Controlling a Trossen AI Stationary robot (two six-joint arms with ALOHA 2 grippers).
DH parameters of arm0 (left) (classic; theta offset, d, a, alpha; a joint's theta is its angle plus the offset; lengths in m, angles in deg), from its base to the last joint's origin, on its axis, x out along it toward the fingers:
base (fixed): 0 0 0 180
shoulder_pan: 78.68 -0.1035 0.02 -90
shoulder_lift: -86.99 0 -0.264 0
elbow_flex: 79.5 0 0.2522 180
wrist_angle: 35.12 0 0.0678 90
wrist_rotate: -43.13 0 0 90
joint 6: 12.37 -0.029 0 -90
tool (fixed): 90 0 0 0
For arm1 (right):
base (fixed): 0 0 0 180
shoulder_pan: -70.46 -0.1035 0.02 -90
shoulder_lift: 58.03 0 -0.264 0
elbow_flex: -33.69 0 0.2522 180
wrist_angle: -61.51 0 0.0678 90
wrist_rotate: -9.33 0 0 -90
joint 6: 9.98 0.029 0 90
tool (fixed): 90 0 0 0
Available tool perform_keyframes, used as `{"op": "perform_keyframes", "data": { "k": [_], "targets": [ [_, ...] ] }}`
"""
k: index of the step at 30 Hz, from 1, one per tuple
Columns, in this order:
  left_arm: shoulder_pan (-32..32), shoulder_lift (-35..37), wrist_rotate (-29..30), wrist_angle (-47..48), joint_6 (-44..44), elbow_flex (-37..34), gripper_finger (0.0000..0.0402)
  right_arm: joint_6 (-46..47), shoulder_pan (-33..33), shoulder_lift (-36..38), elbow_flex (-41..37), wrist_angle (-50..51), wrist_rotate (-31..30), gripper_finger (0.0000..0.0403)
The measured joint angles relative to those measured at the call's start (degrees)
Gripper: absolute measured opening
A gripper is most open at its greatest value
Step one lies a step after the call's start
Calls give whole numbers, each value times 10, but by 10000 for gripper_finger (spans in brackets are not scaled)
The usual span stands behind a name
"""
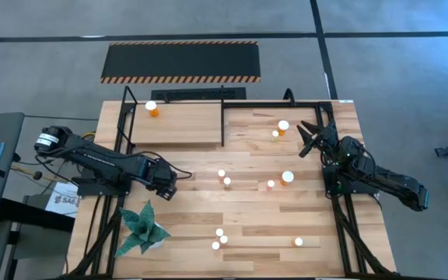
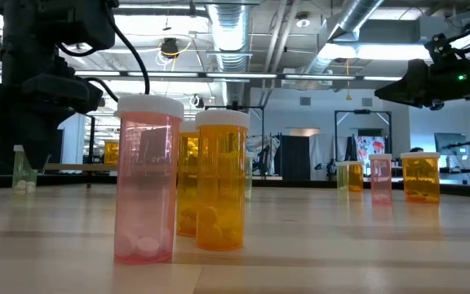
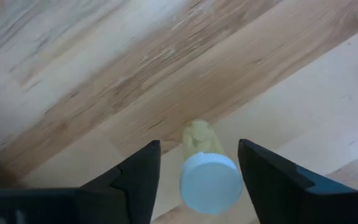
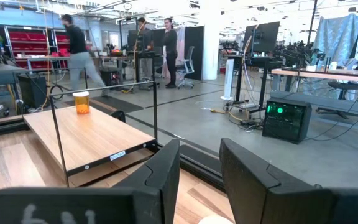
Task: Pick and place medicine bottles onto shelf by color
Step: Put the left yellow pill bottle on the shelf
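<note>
My left gripper (image 3: pixel 197 171) is open at the table's left, pointing down. Its fingers stand on either side of a small pale yellow-green bottle with a white cap (image 3: pixel 207 180), which stands upright on the table (image 2: pixel 23 170); a gap shows on each side. My right gripper (image 1: pixel 309 138) is open, empty and raised at the far right, near two white-capped bottles (image 1: pixel 283 125). One orange bottle (image 1: pixel 153 109) stands on the wooden shelf (image 1: pixel 181 128). Several more bottles stand on the tabletop (image 1: pixel 225 180).
A green leafy plant (image 1: pixel 142 225) sits at the near left. The shelf's black posts and rails (image 1: pixel 222 117) run along the far side. A hazard-striped black panel (image 1: pixel 181 62) lies beyond the table. People stand in the room behind (image 4: pixel 76 46).
</note>
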Motion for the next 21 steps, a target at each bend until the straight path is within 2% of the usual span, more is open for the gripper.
{"op": "perform_keyframes", "data": {
  "k": [15,21],
  "targets": [
    [-3,0,-19,-13,-23,0,104,0,0,0,0,0,0,137],
    [-3,0,-17,-23,-38,1,94,0,0,0,0,0,0,139]
  ]
}}
